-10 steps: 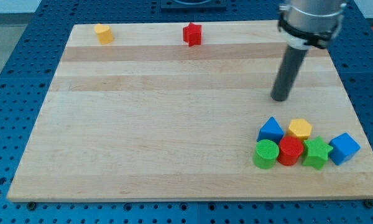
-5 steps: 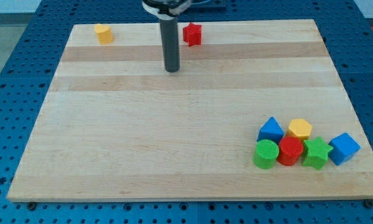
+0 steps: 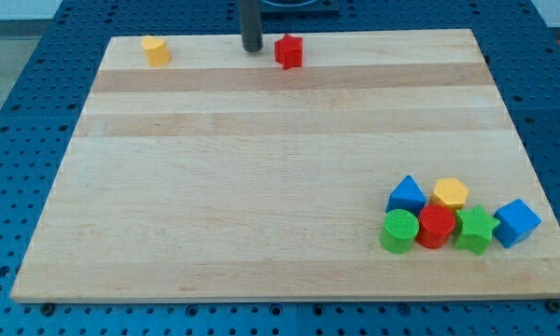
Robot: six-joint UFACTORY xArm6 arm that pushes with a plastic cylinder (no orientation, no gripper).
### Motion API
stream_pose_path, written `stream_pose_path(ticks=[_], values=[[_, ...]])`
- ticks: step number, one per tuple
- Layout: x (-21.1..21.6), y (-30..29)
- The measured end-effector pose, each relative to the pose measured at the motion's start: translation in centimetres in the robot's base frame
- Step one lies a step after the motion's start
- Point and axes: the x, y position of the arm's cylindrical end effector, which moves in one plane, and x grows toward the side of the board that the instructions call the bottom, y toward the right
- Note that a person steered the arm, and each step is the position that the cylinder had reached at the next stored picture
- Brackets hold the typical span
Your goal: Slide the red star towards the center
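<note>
In the camera view, our only one, my tip rests on the surface close to its top edge; the rig ends in a bare rod, so there is no hand to be released or clenched, and it grasps nothing; the tip touches no block.

The red star lies just to the view's right of my tip, at about the same height in the frame, near but apart; a strip of bare wood shows between them. The centre of the surface lies well below both, towards the view's bottom; that is the relation the coming move turns on. We judge that a push from where my tip stands would send the star sideways along the top edge, not inward; my tip would need to get round to the star's far side, between it and the top edge, and little room shows there.

The yellow block, its shape unclear, sits well off to the left of my tip, also by the top edge; it is out of the way.

The remaining blocks cluster far from my tip, down at the view's bottom right; we judge they play no part.
</note>
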Motion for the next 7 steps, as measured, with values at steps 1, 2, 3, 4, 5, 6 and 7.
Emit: stream_pose_path(ticks=[1,2,3,4,5,6,7], values=[[0.4,3.2],[1.9,6.4],[4.4,8.7],[7.2,8.7],[10.4,8.7],[13.4,8.7],[15.8,8.7]])
